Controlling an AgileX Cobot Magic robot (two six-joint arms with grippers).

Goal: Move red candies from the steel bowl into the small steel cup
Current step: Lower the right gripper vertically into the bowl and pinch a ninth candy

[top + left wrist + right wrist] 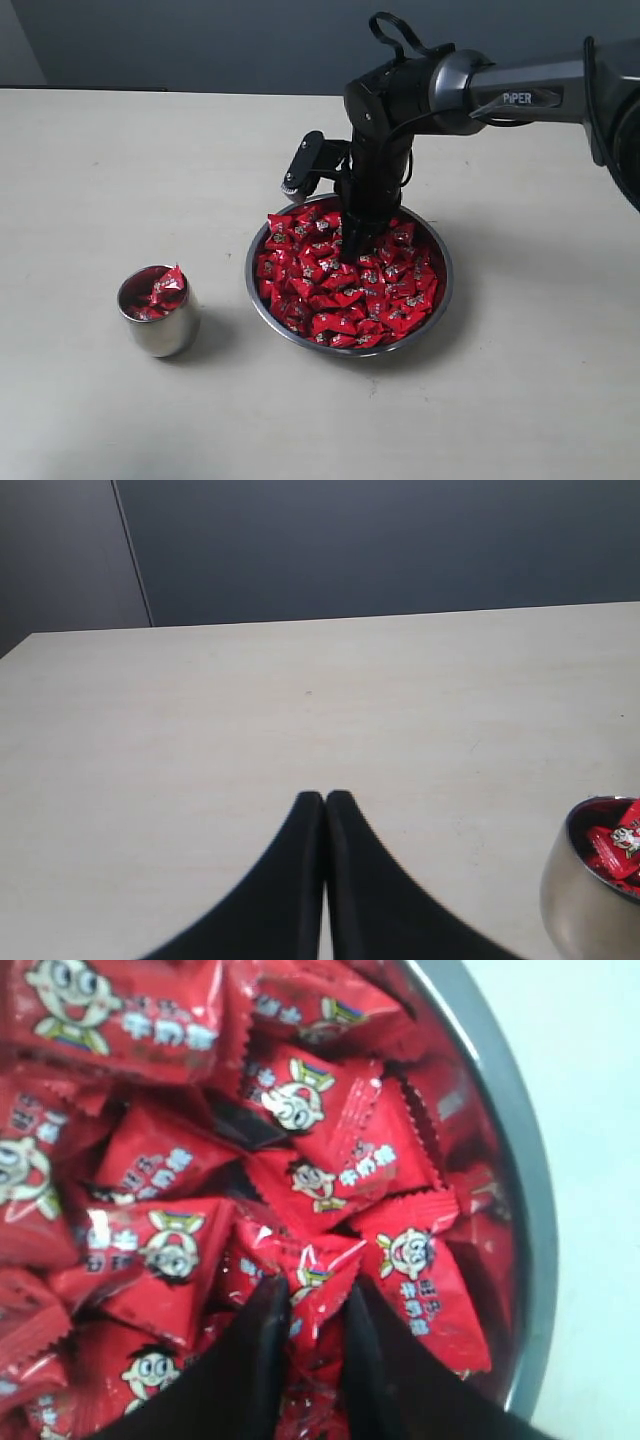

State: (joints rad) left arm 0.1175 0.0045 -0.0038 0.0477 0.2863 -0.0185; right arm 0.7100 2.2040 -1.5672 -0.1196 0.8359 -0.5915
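The steel bowl [449,290] lies in the middle of the table, heaped with red candies [340,285]. My right gripper [352,250] points straight down into the far part of the heap. In the right wrist view its fingertips [312,1288] pinch one red candy [312,1315] near the bowl's rim [520,1160]. The small steel cup [160,325] stands to the left of the bowl with a few red candies [160,293] inside. My left gripper [325,798] is shut and empty above bare table, with the cup [590,900] off to one side of it.
The table [90,180] is pale beige and runs back to a dark grey wall [200,40]. The right arm [520,95] reaches in from the right, well above the tabletop.
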